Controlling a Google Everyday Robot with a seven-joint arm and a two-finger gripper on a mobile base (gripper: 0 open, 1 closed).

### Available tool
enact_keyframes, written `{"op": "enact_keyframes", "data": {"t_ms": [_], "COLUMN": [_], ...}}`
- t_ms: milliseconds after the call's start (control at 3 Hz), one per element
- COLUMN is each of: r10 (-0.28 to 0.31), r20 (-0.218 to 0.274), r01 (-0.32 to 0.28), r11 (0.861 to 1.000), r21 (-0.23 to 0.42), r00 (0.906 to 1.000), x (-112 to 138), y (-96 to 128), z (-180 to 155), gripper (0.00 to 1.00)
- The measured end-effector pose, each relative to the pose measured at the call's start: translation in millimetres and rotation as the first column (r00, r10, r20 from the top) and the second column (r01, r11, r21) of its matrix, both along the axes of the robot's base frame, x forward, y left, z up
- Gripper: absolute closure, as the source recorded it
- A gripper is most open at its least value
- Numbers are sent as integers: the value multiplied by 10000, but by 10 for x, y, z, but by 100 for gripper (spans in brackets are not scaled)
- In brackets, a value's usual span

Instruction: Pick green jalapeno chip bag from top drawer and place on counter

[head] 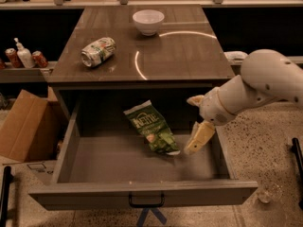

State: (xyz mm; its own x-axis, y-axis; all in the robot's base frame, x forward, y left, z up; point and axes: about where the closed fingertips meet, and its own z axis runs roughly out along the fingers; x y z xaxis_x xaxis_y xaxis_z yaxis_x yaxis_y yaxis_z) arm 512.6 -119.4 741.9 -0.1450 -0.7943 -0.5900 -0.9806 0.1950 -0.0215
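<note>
Presently on view: counter (189, 56), grey-brown wood grain, far side. Top drawer (142, 193), pulled fully open toward the near side, with a black handle (146, 203) on its front. White robot arm (265, 79), reaching in from the right. Cardboard box (23, 126), on the floor at left. Green jalapeno chip bag (152, 126), lying flat mid-drawer. Gripper (190, 125), just right of the bag inside the drawer, its fingers spread and nothing held. White bowl (148, 21), far on the counter. Crushed green-and-white can (98, 51), on the counter's left.
</note>
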Motion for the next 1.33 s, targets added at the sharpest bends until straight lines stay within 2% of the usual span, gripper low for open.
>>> {"op": "enact_keyframes", "data": {"t_ms": [667, 1333], "r10": [-250, -443], "r20": [28, 43], "r01": [250, 442], "r11": [9997, 9989], "r21": [8, 140], "r00": [9997, 9990], "x": [244, 359], "y": [273, 532], "z": [-296, -442], "gripper": [0, 0]}}
